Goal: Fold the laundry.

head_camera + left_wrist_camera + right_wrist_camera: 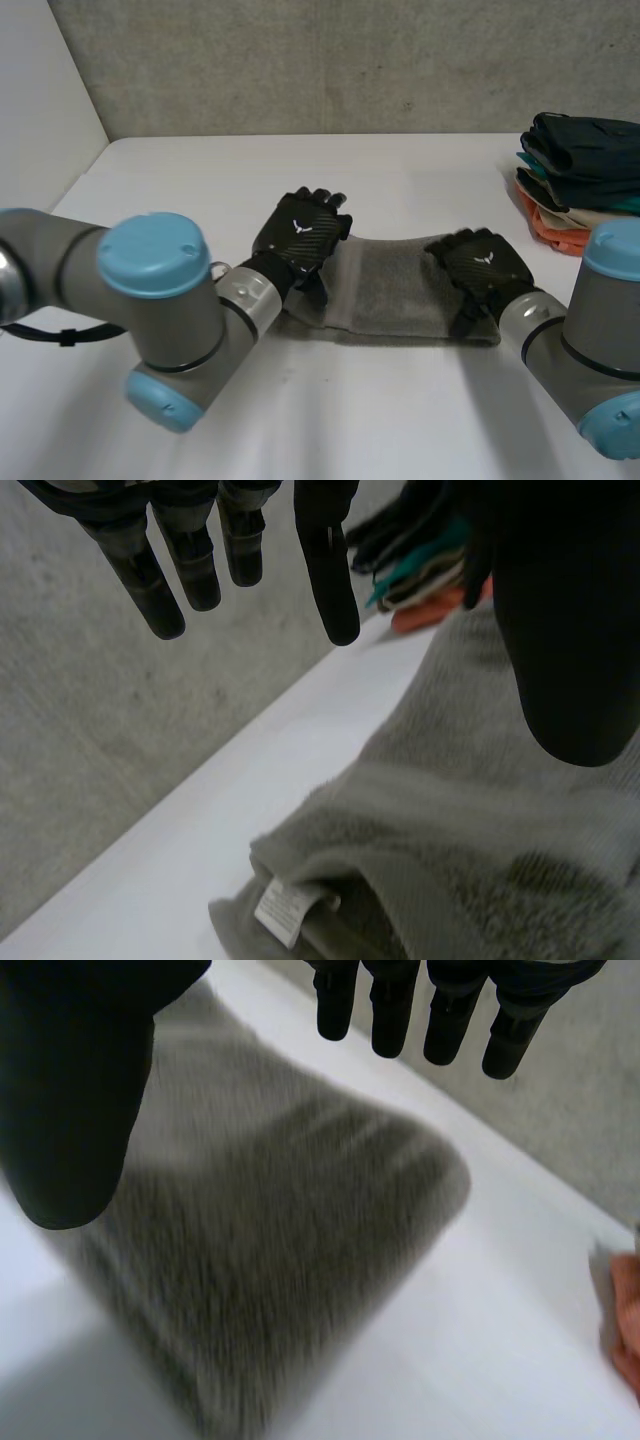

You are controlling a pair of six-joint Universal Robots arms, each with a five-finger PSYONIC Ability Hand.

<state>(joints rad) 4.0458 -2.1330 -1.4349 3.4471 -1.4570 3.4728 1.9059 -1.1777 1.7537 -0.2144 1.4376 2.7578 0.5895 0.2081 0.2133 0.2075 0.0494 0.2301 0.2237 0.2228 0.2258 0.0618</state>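
The white tabletop (400,420) carries a grey towel (400,290), folded into a long band that lies across the middle between the two arms. A stack of folded clothes (580,170) in dark, teal and orange sits at the far right edge, well apart from the towel. The left hand (300,235) is over the towel's left end, its fingers (325,570) straight and spread from the thumb, holding nothing. The right hand (485,265) is over the right end, likewise spread and holding nothing. Each hand's back bears a small white emblem without letters. A white label (290,908) sticks out of the towel's corner under the left palm; its writing cannot be read.
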